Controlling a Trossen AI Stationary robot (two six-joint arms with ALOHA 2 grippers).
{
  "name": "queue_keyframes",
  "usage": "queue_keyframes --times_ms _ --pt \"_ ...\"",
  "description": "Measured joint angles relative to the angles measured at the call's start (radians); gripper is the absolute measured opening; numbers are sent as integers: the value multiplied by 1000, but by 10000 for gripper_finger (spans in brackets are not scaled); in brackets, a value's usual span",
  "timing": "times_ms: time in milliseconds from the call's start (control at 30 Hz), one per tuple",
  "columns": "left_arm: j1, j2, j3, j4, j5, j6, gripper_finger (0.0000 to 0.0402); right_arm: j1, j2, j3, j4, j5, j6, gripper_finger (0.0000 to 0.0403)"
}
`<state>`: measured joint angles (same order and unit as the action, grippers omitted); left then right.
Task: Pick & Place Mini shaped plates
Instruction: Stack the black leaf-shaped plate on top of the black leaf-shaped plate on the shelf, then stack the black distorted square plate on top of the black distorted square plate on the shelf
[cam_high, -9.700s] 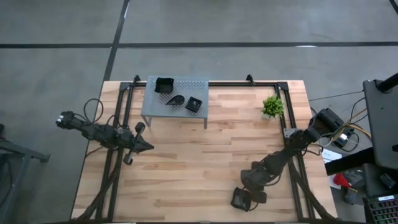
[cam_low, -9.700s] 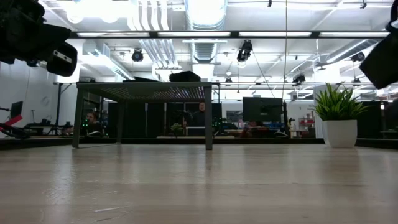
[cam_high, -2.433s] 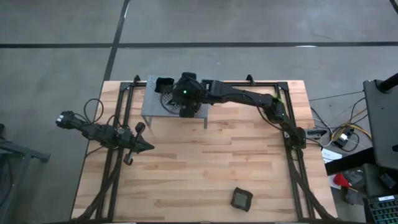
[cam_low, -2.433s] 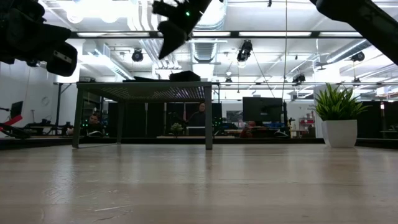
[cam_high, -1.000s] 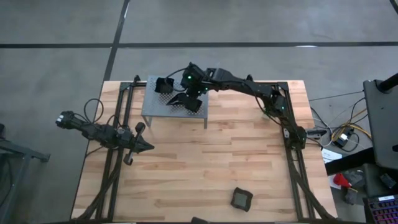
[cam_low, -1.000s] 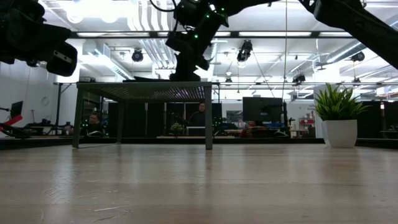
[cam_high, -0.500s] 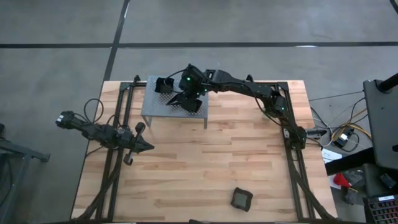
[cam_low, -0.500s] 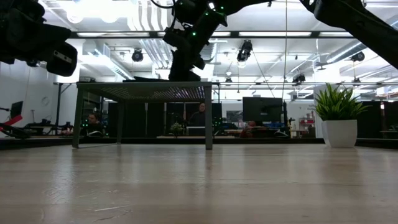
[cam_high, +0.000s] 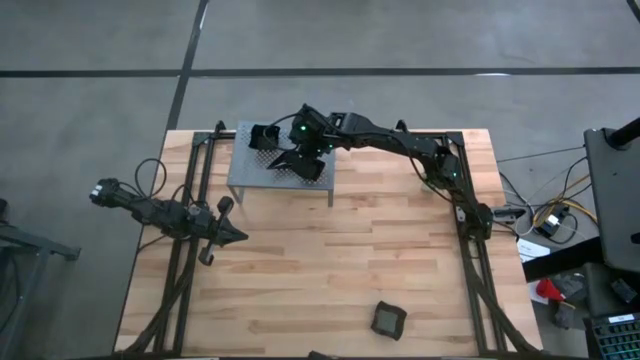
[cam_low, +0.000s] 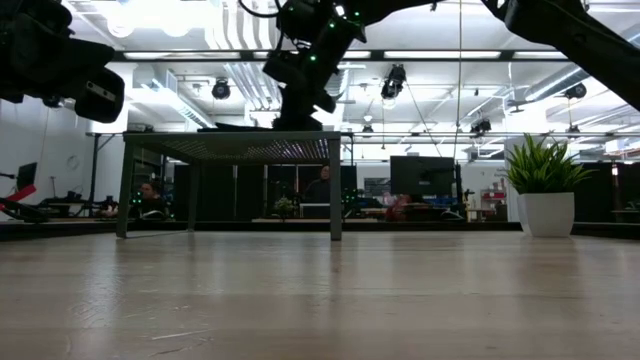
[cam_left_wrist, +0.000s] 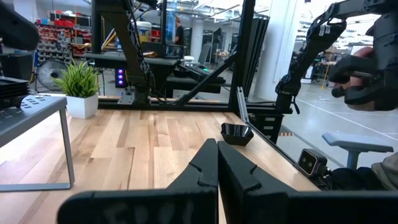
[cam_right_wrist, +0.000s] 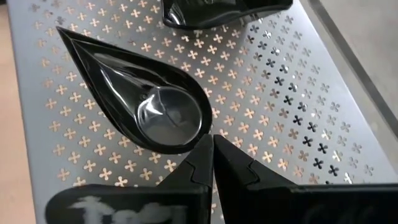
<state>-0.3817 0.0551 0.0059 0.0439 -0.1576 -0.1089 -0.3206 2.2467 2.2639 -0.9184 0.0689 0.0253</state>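
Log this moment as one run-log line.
right hand: shut, at teardrop plate rim on perforated stand | left hand: shut, waiting | square plate: on table

Wooden table (cam_high: 320, 260), bearing a grey perforated stand (cam_high: 245, 170) under the right gripper (cam_high: 300, 152), a potted plant (cam_low: 543, 185) off to that gripper's side, one black plate (cam_high: 387, 320) well apart near the front edge. On the stand, a teardrop plate (cam_right_wrist: 140, 99) at the closed fingertips, another plate (cam_right_wrist: 217, 11) beyond.

Teardrop plate (cam_right_wrist: 149, 106) on perforated stand (cam_right_wrist: 298, 112); square plate (cam_high: 387, 320) near table (cam_high: 330, 260) front edge.
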Motion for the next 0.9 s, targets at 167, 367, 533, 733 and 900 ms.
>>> queue_keyframes --times_ms 167,367,533,733,900 --pt "0 0 0 0 0 0 0 0 0 -11 1 -28 2 8" --pt "0 0 0 0 0 0 0 3 0 -22 23 -36 -2 8" --pt "0 0 0 0 0 0 0 3 0 -22 35 -13 -13 8" --pt "0 0 0 0 0 0 0 6 0 -4 45 19 -48 8" --pt "0 0 0 0 0 0 0 26 -8 18 28 39 -69 8"
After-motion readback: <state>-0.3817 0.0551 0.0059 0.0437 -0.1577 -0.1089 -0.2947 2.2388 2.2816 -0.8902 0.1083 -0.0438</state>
